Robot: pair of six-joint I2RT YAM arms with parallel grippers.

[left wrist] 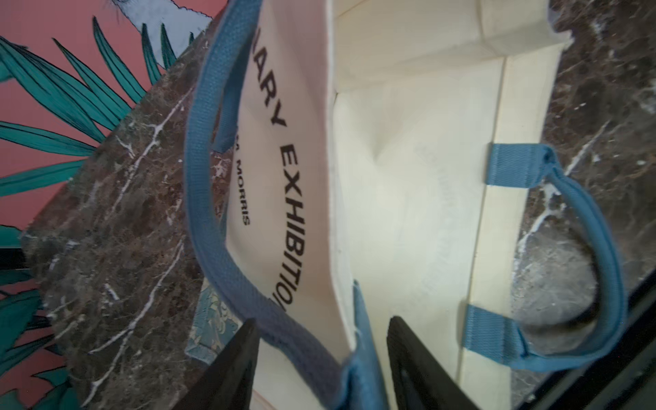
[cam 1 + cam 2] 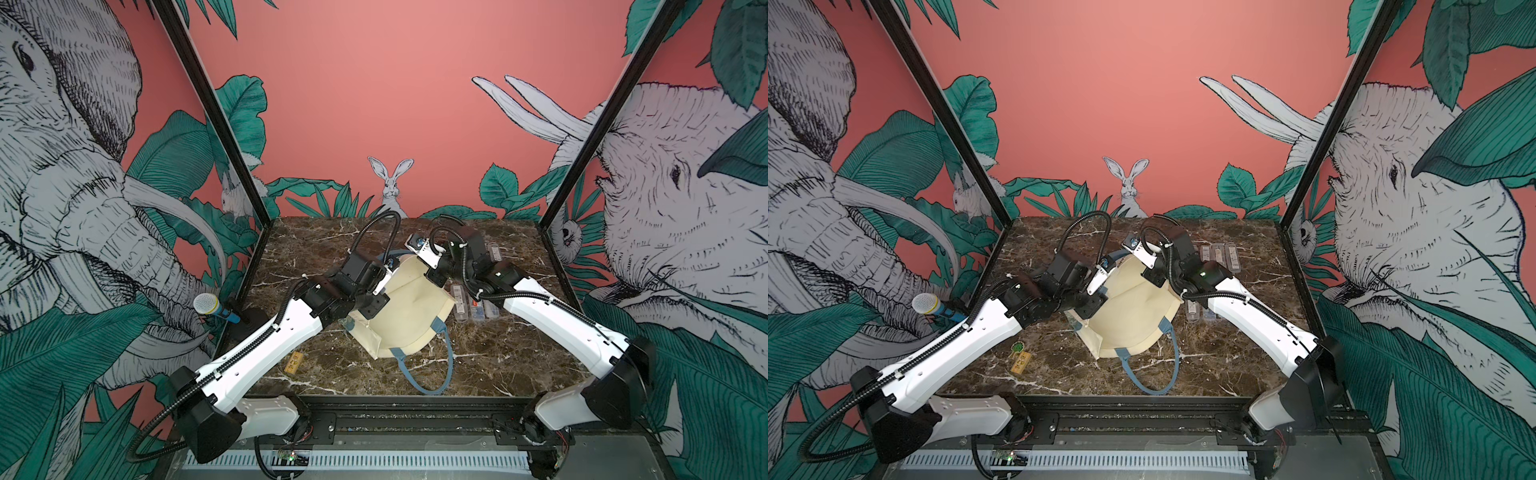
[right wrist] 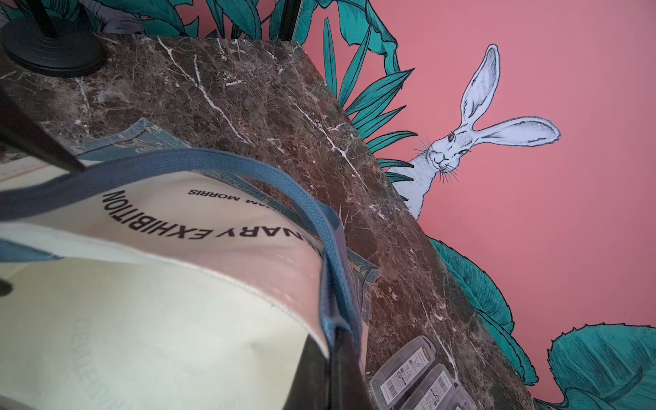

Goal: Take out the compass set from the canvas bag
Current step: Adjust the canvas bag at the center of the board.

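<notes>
while the right gripper [image 3: 330,342] pinches the canvas bag [image 2: 409,309] by its rim at a blue strap [image 3: 213,159], the mouth stands open | left gripper [image 1: 323,321]: jaws spread, one either side of that rim | bag: middle of the marble table [image 2: 307,245] | clear plastic cases [image 2: 473,307]: on the table just beside it

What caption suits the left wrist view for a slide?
Left hand straddles the canvas bag rim at its blue handle, jaws apart, above the marble table.

"EXHIBITION", "MORRIS" on canvas bag [image 1: 284,184]
</notes>
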